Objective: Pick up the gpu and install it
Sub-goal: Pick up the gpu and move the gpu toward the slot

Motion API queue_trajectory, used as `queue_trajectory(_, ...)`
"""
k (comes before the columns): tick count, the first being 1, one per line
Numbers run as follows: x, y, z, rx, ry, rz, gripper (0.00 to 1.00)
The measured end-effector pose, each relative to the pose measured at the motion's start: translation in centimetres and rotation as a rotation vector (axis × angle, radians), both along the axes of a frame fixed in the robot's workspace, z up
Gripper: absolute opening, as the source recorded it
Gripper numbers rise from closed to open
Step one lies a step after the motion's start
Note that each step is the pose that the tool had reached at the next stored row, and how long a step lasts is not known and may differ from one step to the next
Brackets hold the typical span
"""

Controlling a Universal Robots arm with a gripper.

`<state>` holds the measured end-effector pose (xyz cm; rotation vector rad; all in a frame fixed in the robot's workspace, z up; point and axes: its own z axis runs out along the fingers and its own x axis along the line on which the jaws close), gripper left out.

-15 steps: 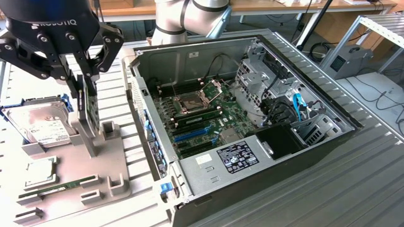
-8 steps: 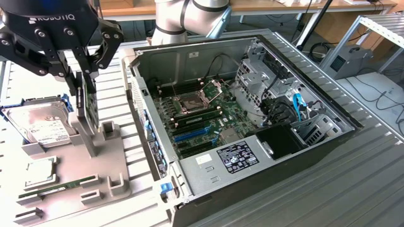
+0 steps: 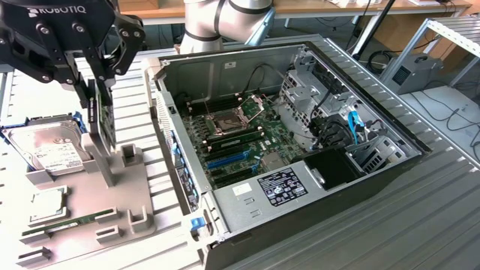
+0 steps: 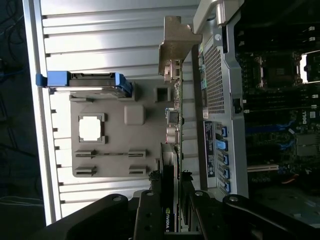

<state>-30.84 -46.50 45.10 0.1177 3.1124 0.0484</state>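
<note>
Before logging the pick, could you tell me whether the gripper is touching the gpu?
Touching: the wrist view shows the gripper clamping both faces of the gpu.

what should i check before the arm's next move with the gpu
1. Grip: the pincer is closed on both faces of the gpu. ok
2. Card attitude: the gpu hangs upright under the pincer, not visibly tilted. ok
3. Card free of the gray fixture: its lower edge sits close to a fixture post, and no gap shows. cannot tell
4. Computer case: side is open and the motherboard is exposed from above. ok
5. Blue expansion slots: they look free of cards. ok
</note>
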Motion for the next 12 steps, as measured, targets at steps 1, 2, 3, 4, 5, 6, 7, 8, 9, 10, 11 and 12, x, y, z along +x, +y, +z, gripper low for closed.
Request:
queue_trajectory(1, 0.0, 0.0, 0.09, 0.0, 0.0, 0.0, 0.26)
queue_trajectory(2, 0.0, 0.0, 0.2, 0.0, 0.0, 0.0, 0.26)
queue_trajectory(3, 0.0, 0.0, 0.29, 0.0, 0.0001, 0.0, 0.26)
queue_trajectory(4, 0.0, 0.0, 0.46, 0.0, 0.0, 0.0, 0.26)
queue_trajectory(5, 0.0, 0.0, 0.62, 0.0, 0.0, 0.0, 0.26)
queue_trajectory(6, 0.0, 0.0, 0.72, 0.0, 0.0, 0.0, 0.26)
queue_trajectory(7, 0.0, 0.0, 0.83, 0.0, 0.0, 0.0, 0.26)
queue_trajectory(8, 0.0, 0.0, 0.93, 0.0, 0.0, 0.0, 0.26)
queue_trajectory(9, 0.0, 0.0, 1.03, 0.0, 0.0, 0.0, 0.26)
queue_trajectory(10, 0.0, 0.0, 1.12, 0.0, 0.0001, 0.0, 0.26)
queue_trajectory(11, 0.0, 0.0, 1.21, 0.0, -0.0001, 0.0, 0.26)
queue_trajectory(12, 0.0, 0.0, 1.31, 0.0, 0.0001, 0.0, 0.26)
